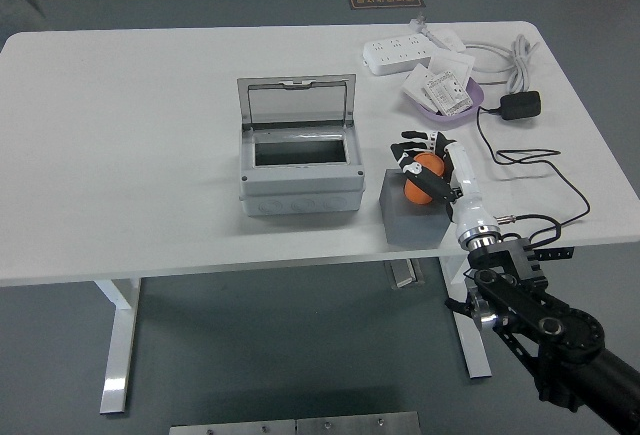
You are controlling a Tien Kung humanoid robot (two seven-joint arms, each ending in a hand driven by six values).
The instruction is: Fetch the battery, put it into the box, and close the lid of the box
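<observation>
A: Where is the battery [424,173] relative to the hand [428,162]?

B: Right inside it. The right hand's black-tipped fingers [411,151] are curled round the orange cylinder, which stands in the grey block [415,217] directly beneath the palm. I judge the grasp not yet closed on it, with the battery not yet lifted clear.

A: And its long axis?

B: Roughly upright, leaning slightly towards the wrist. So the pull should be up along that axis, out of the holder.

A: Then where to?

B: The box [299,168] lies to the hand's left, just beside the block, with a small gap between them. Its lid [296,101] stands open and hinged at the far side, so the opening faces up.

A: Which arm is nearer?

B: Only the right one shows; the left is out of view.

A: Materials?

B: The battery looks smooth and round, possibly slippery. The block is matte and square-edged. The box is pale grey rigid plastic, its lid clear-paned. All sit on a plain white worktop [130,145].
</observation>
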